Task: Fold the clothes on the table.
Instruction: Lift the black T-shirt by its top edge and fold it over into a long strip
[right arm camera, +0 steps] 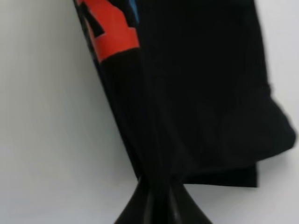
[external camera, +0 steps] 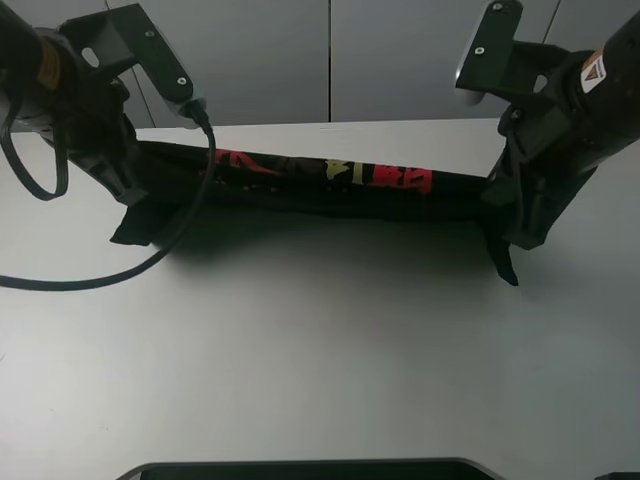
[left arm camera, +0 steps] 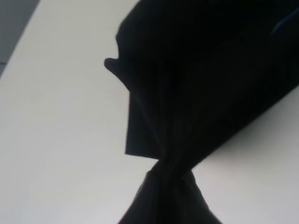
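The black T-shirt (external camera: 320, 190) is stretched into a long band between my two grippers, over the far part of the white table (external camera: 320, 350). Its red and yellow print (external camera: 350, 175) faces up along the band. My left gripper (external camera: 128, 185) is shut on the shirt's left end, and a flap hangs below it. My right gripper (external camera: 505, 195) is shut on the right end, with a corner hanging down. In the left wrist view the black cloth (left arm camera: 201, 84) bunches into the gripper (left arm camera: 166, 196). In the right wrist view the cloth (right arm camera: 196, 93) with its red print (right arm camera: 112, 32) narrows into the gripper (right arm camera: 156, 200).
A black cable (external camera: 120, 270) loops from the left arm down over the table's left side. A dark rounded edge (external camera: 300, 468) shows at the near border. Grey wall panels (external camera: 330, 60) stand behind the table's far edge.
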`<state>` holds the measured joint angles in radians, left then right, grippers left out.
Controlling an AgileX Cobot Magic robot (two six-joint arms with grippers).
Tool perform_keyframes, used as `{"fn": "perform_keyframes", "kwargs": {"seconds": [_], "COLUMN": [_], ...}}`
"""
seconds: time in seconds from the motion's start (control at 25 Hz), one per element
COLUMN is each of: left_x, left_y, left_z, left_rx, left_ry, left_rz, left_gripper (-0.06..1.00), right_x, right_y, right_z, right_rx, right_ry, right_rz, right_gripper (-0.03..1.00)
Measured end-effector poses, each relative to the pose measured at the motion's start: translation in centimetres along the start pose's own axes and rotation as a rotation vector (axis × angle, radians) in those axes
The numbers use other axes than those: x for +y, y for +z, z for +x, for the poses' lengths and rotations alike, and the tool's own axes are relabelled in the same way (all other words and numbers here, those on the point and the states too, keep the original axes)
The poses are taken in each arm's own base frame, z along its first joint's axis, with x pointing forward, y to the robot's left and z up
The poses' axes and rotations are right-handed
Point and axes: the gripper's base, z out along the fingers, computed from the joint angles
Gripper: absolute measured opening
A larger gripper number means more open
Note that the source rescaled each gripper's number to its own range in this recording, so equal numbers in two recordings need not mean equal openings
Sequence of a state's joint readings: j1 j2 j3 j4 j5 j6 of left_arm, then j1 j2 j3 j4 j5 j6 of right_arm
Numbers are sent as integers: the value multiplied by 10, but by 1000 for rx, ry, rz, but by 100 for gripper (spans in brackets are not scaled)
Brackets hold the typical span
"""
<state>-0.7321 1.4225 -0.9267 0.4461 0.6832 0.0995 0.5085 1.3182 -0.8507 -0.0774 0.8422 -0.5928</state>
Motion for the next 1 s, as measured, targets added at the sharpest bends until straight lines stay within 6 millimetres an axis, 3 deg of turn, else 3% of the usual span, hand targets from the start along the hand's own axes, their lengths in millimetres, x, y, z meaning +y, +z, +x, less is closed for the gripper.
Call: {"fn": "perform_keyframes", "kwargs": {"seconds": [0.48, 0.76, 1.0], "left_x": [-33, -41, -38], "left_y": [-7, -10, -8], "left_z": [46, 52, 44], "left_rx": [99, 126, 38], "left_ry": [63, 77, 71], "left_rz": [189, 263, 228], "left_gripper": [0, 0, 0], "right_x": [28, 33, 27], "right_y": [-5, -6, -3], "right_z": [5, 6, 3], "right_rx": [43, 54, 20], "right_ry": [-31, -36, 8], "right_rz": [-310, -366, -289], "right_gripper": [0, 0, 0]}}
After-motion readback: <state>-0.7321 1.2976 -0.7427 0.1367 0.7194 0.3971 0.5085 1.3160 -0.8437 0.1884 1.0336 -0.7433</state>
